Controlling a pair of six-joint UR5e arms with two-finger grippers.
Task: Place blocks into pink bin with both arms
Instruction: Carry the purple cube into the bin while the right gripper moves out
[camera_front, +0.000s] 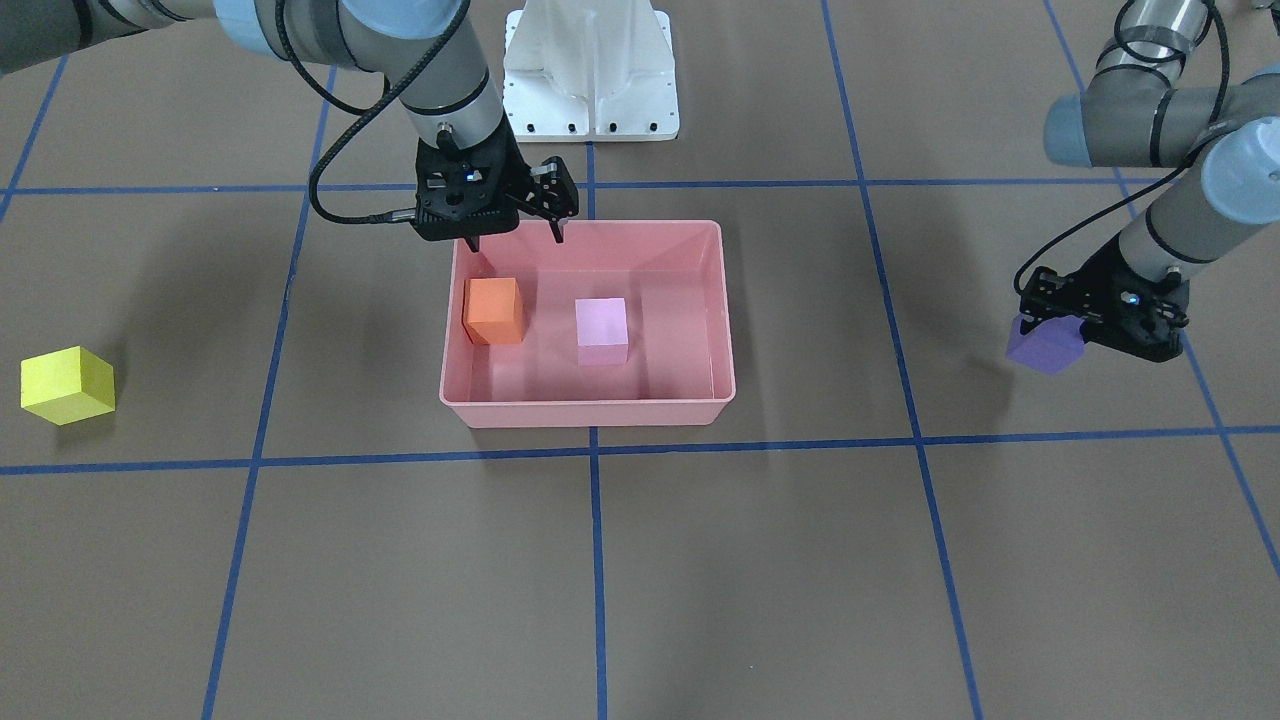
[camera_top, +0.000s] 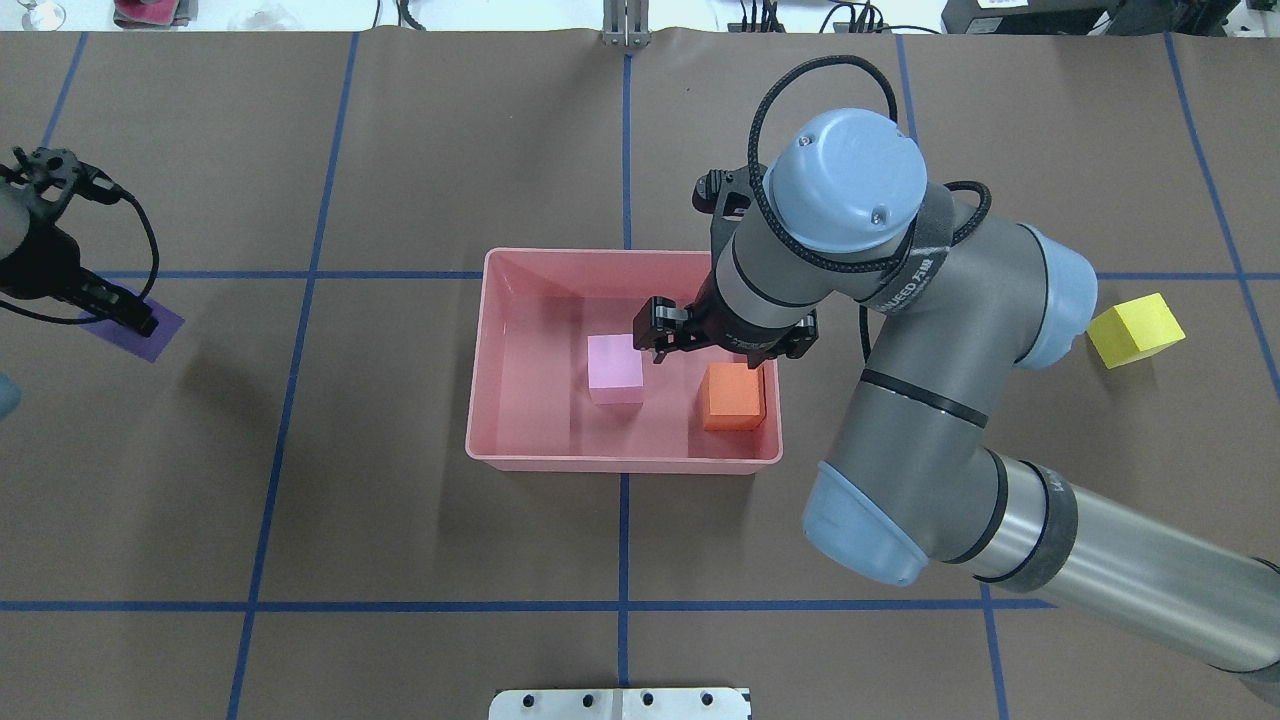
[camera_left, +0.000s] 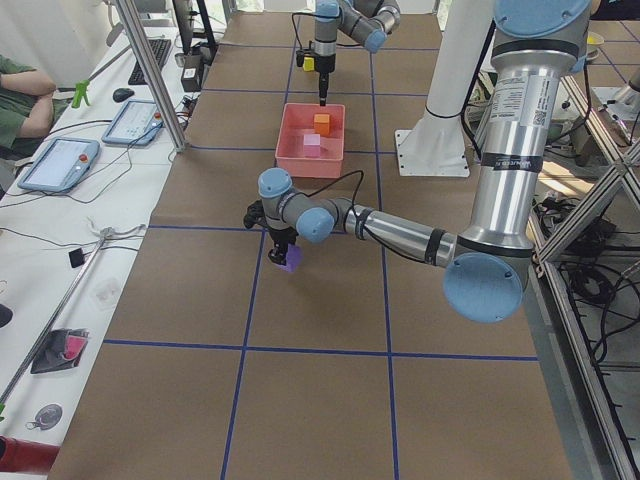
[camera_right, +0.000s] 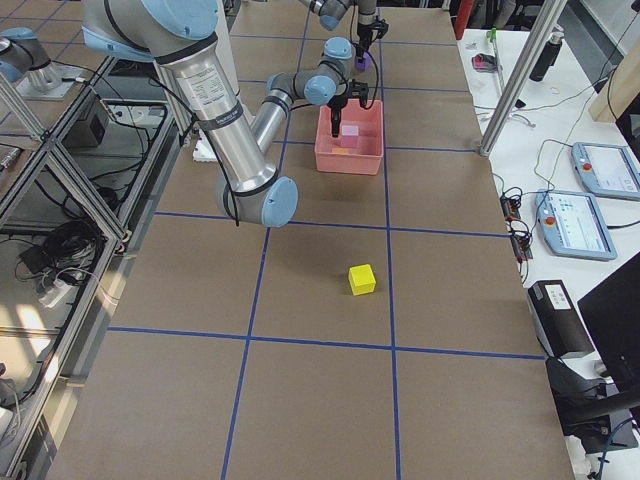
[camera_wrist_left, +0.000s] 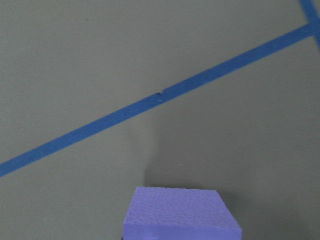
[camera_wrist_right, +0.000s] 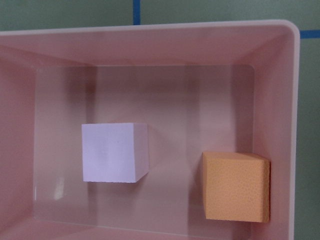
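The pink bin (camera_front: 590, 412) sits mid-table and holds the orange block (camera_front: 493, 310) and the pale pink-lilac block (camera_front: 601, 330). Both also show in the right wrist view, orange (camera_wrist_right: 235, 187) and pink-lilac (camera_wrist_right: 112, 152). My right gripper (camera_front: 514, 240) is open and empty, above the inside of the bin, just over the orange block (camera_top: 735, 396). My left gripper (camera_front: 1058, 332) is shut on the purple block (camera_front: 1040, 352), low over the table far out on my left; the block also shows in the left wrist view (camera_wrist_left: 180, 215). The yellow block (camera_front: 67, 385) lies alone on the table on my right (camera_top: 1135, 329).
The white fixed pedestal (camera_front: 590, 70) stands behind the bin at the robot's side. Blue tape lines (camera_front: 594, 560) grid the brown table. A side desk with tablets (camera_left: 60, 160) and a seated person (camera_left: 20, 95) runs along the operators' side.
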